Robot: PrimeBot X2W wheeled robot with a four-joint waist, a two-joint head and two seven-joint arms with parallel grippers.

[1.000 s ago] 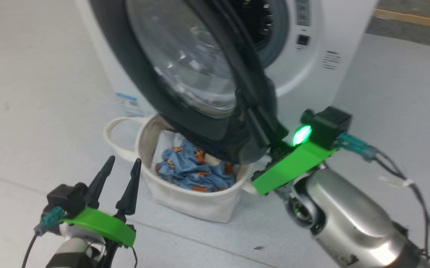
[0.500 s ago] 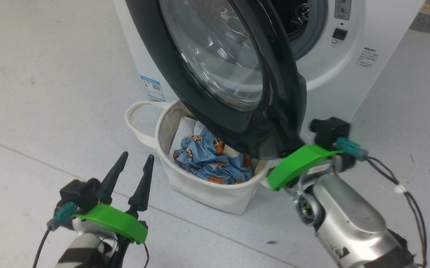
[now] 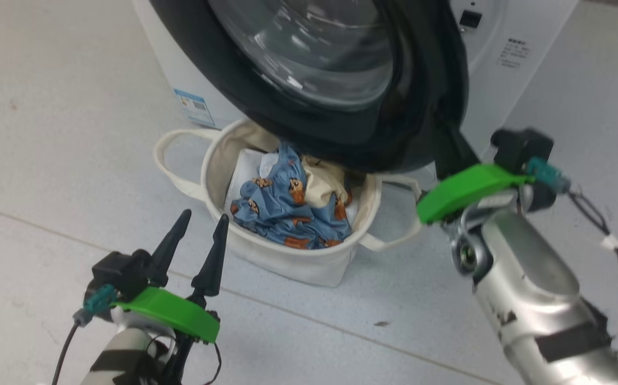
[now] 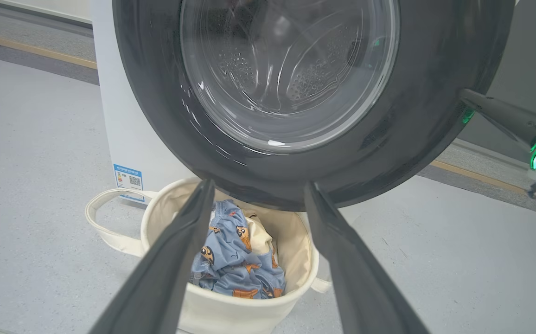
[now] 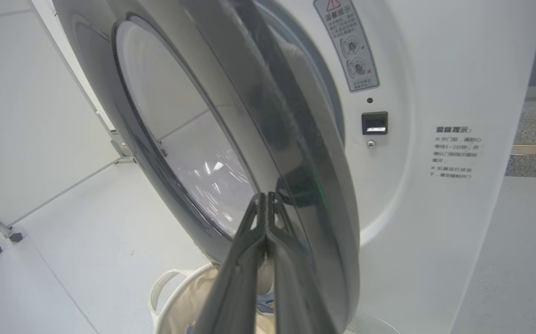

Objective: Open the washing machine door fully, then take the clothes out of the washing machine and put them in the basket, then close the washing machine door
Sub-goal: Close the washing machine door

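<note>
Door (image 3: pixel 314 69) ajar, upper centre; clothes (image 3: pixel 282 214) in basket (image 3: pixel 287 262), centre frame, below door rim.
Left pincer (image 3: pixel 204 214), lower left: fingers spread, empty. Right pincer (image 5: pixel 264 197), right: fingers pressed together, tips at door edge. Washer (image 3: pixel 501 75) top right; basket on floor (image 3: pixel 47 133).

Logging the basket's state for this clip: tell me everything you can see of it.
The basket is round, of soft cream canvas with two loop handles. It stands upright on the grey floor, partly under the black rim of the washing machine door. It holds the blue bear-print clothes with a cream piece.
</note>
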